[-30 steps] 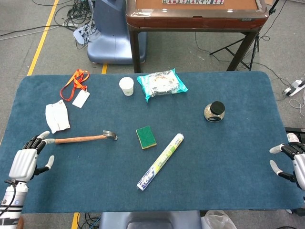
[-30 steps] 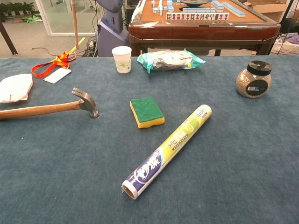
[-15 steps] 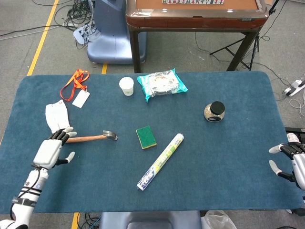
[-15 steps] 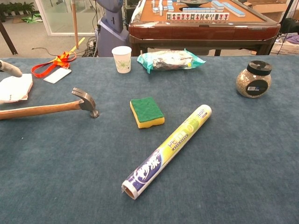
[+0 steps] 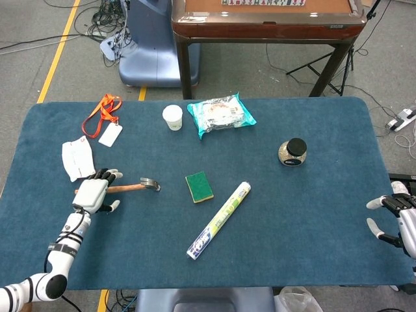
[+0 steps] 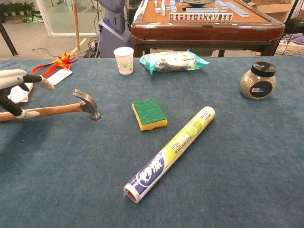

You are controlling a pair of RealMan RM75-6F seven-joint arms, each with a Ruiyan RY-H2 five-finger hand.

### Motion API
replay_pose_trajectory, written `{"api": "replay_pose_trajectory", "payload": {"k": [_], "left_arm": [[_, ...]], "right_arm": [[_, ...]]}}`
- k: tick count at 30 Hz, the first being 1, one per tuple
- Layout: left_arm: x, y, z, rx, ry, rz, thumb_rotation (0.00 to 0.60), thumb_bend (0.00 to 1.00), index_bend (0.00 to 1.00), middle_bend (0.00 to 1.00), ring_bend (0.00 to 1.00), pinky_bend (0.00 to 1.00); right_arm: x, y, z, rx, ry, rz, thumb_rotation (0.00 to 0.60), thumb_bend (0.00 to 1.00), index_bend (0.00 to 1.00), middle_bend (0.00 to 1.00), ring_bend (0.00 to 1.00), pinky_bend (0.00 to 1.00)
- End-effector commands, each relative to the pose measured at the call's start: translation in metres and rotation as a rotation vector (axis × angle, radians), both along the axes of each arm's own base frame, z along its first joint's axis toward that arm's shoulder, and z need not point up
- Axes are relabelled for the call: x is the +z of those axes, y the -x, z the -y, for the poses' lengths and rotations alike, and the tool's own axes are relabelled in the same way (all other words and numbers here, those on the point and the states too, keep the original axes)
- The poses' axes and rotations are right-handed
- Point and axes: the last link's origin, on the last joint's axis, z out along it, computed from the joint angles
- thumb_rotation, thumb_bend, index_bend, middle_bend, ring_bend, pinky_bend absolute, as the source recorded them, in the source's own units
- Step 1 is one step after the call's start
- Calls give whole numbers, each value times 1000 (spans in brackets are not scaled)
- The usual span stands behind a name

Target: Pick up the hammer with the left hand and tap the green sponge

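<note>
Hovering over the wooden handle of the hammer [image 5: 123, 188], the left hand [image 5: 94, 192] has its fingers spread, not clamped; in the chest view a thumb sits on the near side of the handle and the other fingers reach over the far side, nothing gripped. Hammer lies flat on the blue table [image 5: 312, 214], steel head pointing toward the green sponge [image 5: 199, 186], handle running off to the left. Sponge sits green face up, yellow underside visible in the chest view, well apart from the hammer head, just left of the upper end of the foil roll [image 5: 220, 220].

Right hand [image 5: 400, 221] is at the far right table edge, fingers apart, holding nothing.

Other items: paper cup [image 5: 172, 117] and teal snack packet [image 5: 221, 114] toward the back, dark-lidded jar [image 5: 292, 152] to the right, orange lanyard with card [image 5: 104, 118] and a white folded item [image 5: 77, 159] at the left, the latter just behind the left hand.
</note>
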Motion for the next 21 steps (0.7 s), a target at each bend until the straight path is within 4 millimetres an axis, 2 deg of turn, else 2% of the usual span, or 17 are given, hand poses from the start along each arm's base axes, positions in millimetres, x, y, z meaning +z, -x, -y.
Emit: {"api": "replay_pose_trajectory", "payload": {"k": [1, 10, 21], "left_arm": [[-14, -8, -14, 24, 23, -25, 600, 248, 215, 165, 68, 148], [-25, -10, -25, 75, 25, -64, 600, 248, 230, 201, 69, 148], [-28, -13, -23, 84, 39, -73, 600, 249, 245, 207, 72, 148]], "right_arm": [[0, 0, 0, -1, 0, 0, 600, 317, 457, 451, 393, 259], [1, 1, 0, -2, 1, 4, 600, 317, 457, 451, 393, 259], [2, 1, -1, -2, 5, 7, 600, 317, 457, 451, 393, 259]]}}
